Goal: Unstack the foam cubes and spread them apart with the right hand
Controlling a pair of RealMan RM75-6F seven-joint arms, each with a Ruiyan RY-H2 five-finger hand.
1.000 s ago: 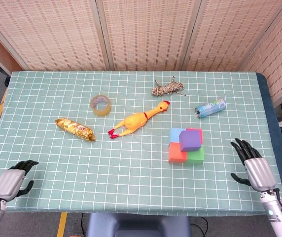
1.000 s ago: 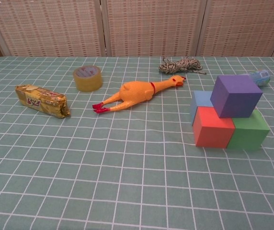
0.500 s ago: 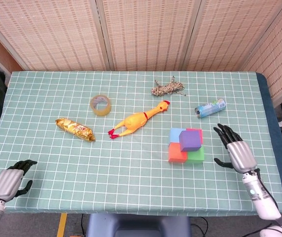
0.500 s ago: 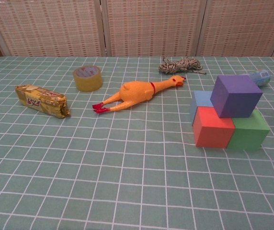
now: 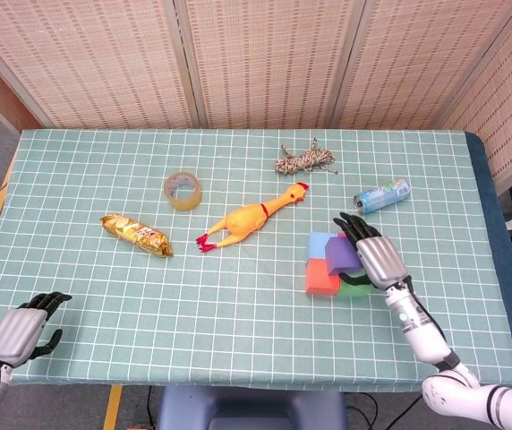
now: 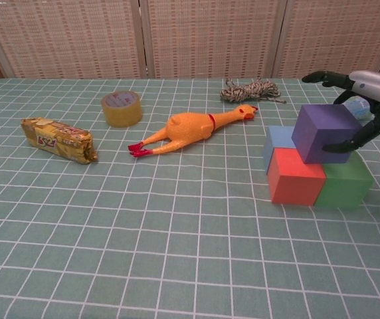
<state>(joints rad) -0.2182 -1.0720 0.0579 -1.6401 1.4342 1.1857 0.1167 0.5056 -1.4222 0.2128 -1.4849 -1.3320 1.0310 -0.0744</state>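
Five foam cubes sit right of the table's middle. The purple cube (image 5: 339, 254) (image 6: 324, 132) lies tilted on top of the red cube (image 5: 320, 279) (image 6: 295, 177), the green cube, the blue cube and the pink cube. My right hand (image 5: 371, 255) (image 6: 365, 101) hovers over the purple cube's right side with fingers spread behind it. Its thumb (image 6: 351, 142) reaches across the cube's front face; it holds nothing. My left hand (image 5: 23, 329) rests at the near left table edge, empty, and the chest view does not show it.
A rubber chicken (image 5: 249, 218) (image 6: 193, 128) lies left of the cubes. A tape roll (image 5: 183, 190), a gold snack packet (image 5: 136, 234) and a string bundle (image 5: 303, 161) lie further off. A drink can (image 5: 382, 195) lies just behind the right hand.
My right hand has moved from the table's near right edge leftward and forward, arriving over the purple cube. The cubes and the left hand have stayed put.
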